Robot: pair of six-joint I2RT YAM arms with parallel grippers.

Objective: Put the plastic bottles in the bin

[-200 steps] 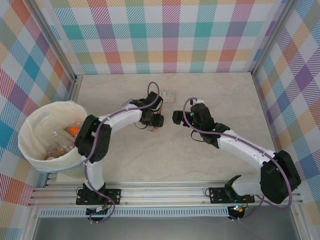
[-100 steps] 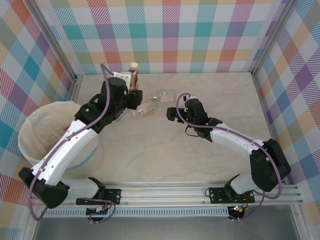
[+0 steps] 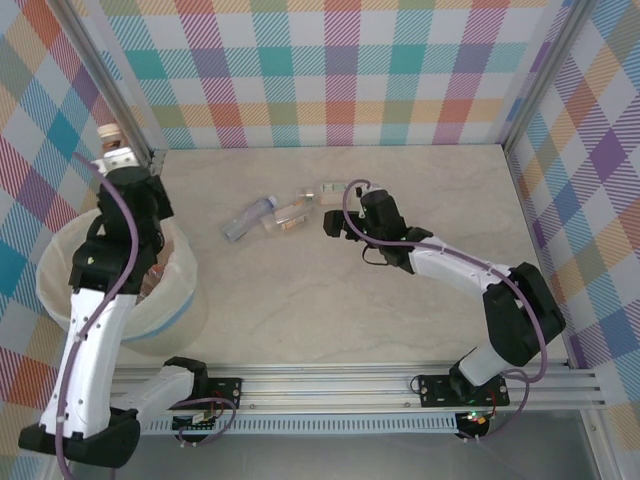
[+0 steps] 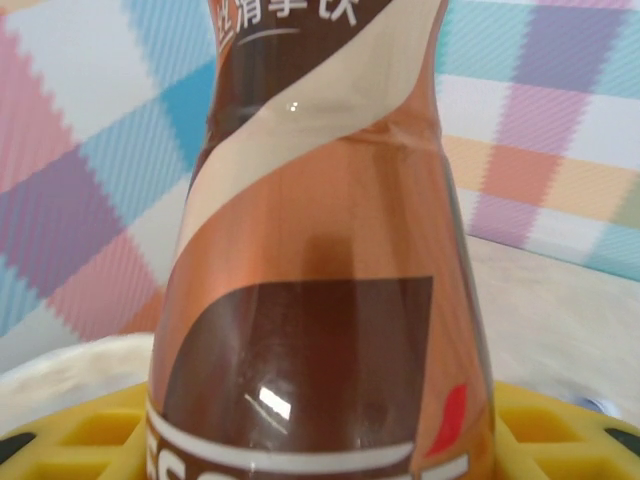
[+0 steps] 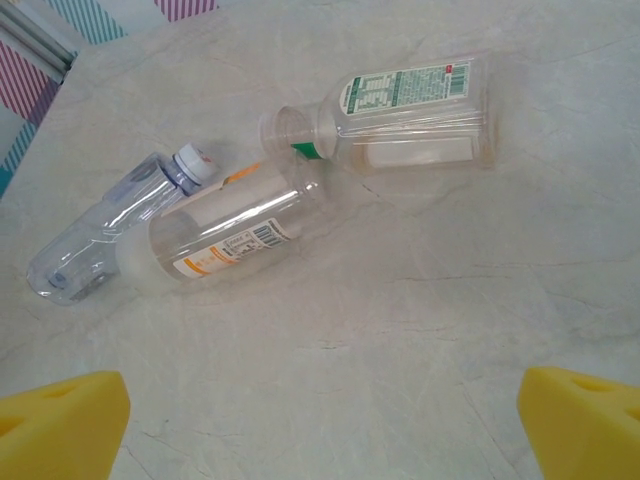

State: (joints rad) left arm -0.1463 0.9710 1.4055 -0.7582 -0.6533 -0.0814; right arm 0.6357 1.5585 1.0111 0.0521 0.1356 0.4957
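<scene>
1. The left hand (image 3: pixel 112 148) was clenched on a brown bottle (image 3: pixel 106 132). In the left wrist view, the yellow pads (image 4: pixel 90 432) sat on both sides of the brown bottle (image 4: pixel 320 300), low down on it.
2. The brown bottle stood upright in the hand. It had a brown and tan label with some white on it.
3. From the top, the left hand was raised high at the far edge of the bin (image 3: pixel 58 300). The bin was a big round bucket with a white bag in it, at the left side of the table (image 3: pixel 400 300).
4. The right hand (image 3: pixel 326 226) was wide open with nothing in it. Its yellow fingertips (image 5: pixel 60 420) were far apart, low over the table.
5. Three plastic bottles lay on their sides just in front of the right hand.
6. The nearest two were a clear bottle with a white cap (image 5: pixel 100 235) and a bottle with an orange label (image 5: pixel 230 235). They touched each other.
7. A bottle with a green label (image 5: pixel 410 110) lay a bit farther back, its open neck close to the orange one.
8. All three were on the table, well apart from the bin.
</scene>
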